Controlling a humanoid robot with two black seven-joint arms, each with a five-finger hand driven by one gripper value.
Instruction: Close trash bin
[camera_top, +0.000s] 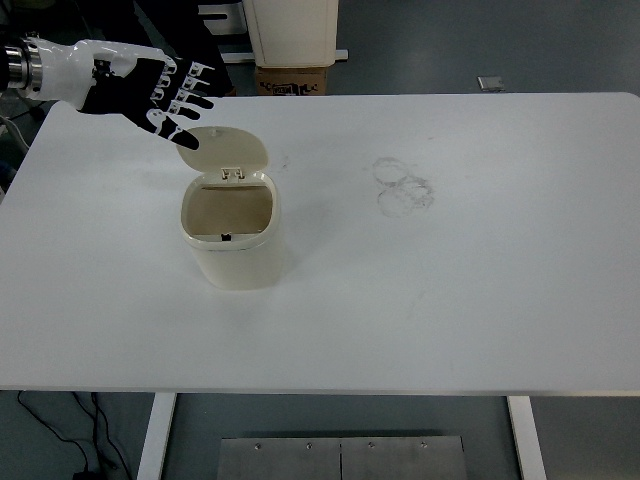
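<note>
Fingers (185, 100) of the left hand (140, 92) are spread and straight, holding nothing, with one fingertip just at the upper left edge of the raised lid (222, 152). That hand reaches in from the upper left corner, over the table's far left part. Below it the cream trash bin (236, 235) stands open on the white table (450, 290), left of centre, its lid tipped up at the back; no writing on it can be read. Bare tabletop lies all around the bin, widest to the right, where only faint ring marks (403, 186) show. Beyond the far edge sits a cardboard box (293, 80) whose print is too small to read.
</note>
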